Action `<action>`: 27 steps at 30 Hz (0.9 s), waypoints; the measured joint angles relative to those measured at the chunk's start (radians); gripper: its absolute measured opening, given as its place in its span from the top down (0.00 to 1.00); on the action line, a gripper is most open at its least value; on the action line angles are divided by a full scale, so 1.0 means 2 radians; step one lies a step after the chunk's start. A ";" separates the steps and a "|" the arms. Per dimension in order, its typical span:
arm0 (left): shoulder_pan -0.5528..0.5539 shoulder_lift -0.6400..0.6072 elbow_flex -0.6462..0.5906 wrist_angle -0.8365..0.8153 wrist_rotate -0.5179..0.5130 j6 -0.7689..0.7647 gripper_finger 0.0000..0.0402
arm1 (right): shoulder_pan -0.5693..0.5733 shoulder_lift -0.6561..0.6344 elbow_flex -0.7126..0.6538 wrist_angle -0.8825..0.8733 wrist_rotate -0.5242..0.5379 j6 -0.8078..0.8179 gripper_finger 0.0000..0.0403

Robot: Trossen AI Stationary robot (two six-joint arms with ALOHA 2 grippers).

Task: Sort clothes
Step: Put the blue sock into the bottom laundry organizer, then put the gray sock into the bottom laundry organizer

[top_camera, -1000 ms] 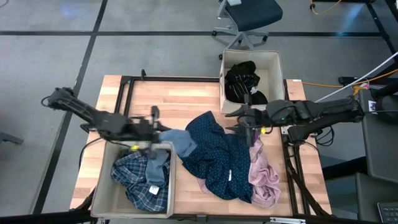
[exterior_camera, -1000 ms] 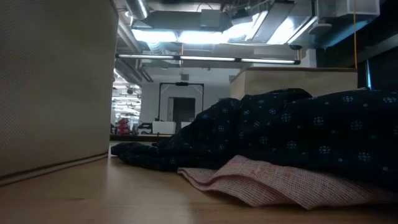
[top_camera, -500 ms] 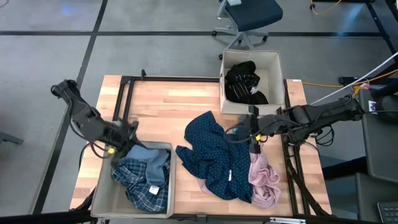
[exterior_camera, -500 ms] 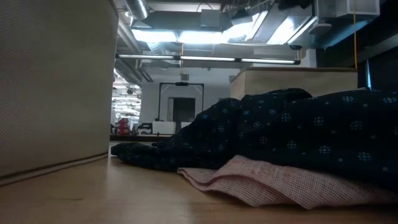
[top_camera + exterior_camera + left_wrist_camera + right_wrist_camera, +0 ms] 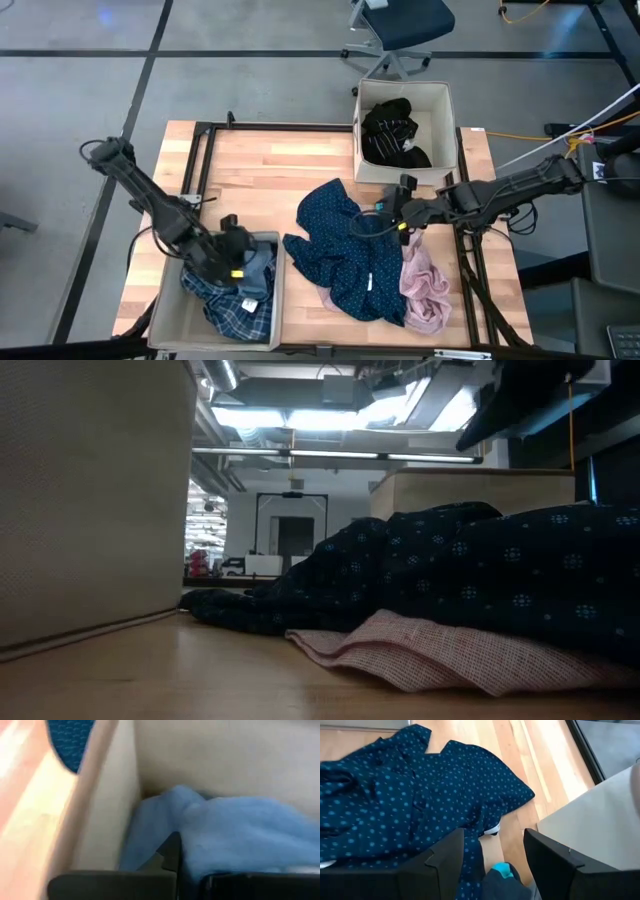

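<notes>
Clothes half sorted, both arms down at the pile and the box.

The left gripper [image 5: 235, 262] sat in the near box [image 5: 170, 322], its jaws nearly shut, against a light blue garment [image 5: 240, 830]. The right gripper [image 5: 492, 852] stood spread over the dotted navy shirt [image 5: 355, 250]. A shallow pinch could drag the pink garment [image 5: 425, 285] along.

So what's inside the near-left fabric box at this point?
The near-left box holds the blue plaid shirt and a plain blue garment. The left gripper reaches down into it, covering part of the cloth; anything lying beneath those garments is hidden.
</notes>
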 joint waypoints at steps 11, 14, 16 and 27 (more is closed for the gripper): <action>0.028 0.006 0.010 -0.006 0.045 -0.012 0.72 | 0.000 0.000 -0.016 0.025 0.003 0.003 0.48; 0.028 -0.021 0.025 -0.023 0.082 -0.003 0.65 | 0.000 0.000 -0.016 0.026 0.003 0.003 0.48; 0.028 -0.046 0.038 -0.046 0.105 -0.006 0.62 | 0.000 0.000 -0.016 0.027 0.003 0.003 0.48; 0.028 -0.175 0.073 -0.015 0.012 0.077 0.62 | 0.000 0.000 -0.016 0.027 0.002 0.014 0.48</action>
